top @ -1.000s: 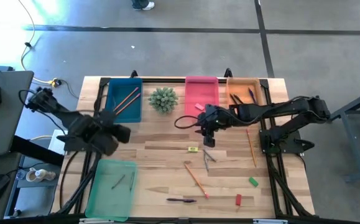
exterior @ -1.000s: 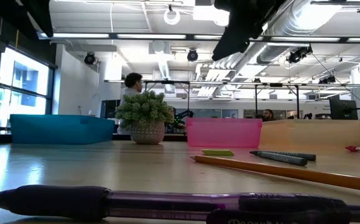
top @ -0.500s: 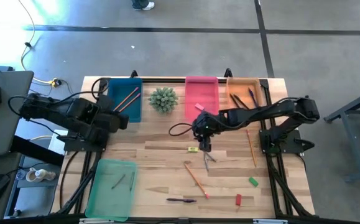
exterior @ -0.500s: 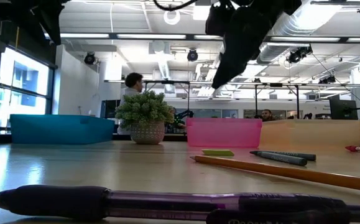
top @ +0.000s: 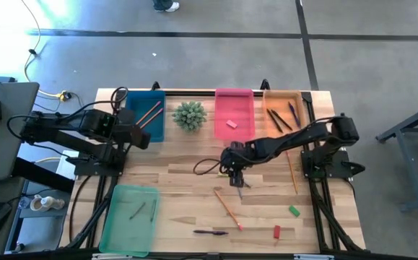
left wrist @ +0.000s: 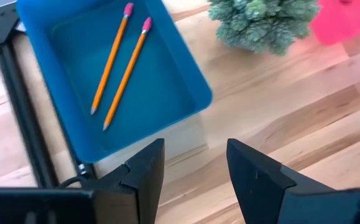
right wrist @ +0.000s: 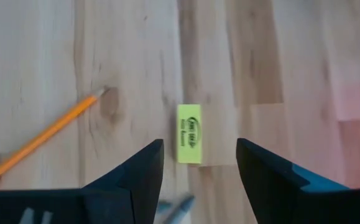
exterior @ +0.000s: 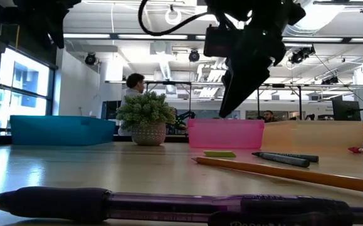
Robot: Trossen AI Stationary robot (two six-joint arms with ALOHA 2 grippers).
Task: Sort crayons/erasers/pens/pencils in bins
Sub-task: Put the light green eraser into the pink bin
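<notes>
yellow eraser point(right wrist: 189, 142) | orange pencils point(left wrist: 119, 65), pink tips | blue bin point(left wrist: 186, 74) | pale wood table point(right wrist: 43, 74)

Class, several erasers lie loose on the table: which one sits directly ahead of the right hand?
The yellow eraser, framed between the right hand's open fingers; the green and red erasers lie farther off.

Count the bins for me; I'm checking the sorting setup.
4: blue, pink and orange in a row at the back, green at the front left. None seems hidden.
</notes>
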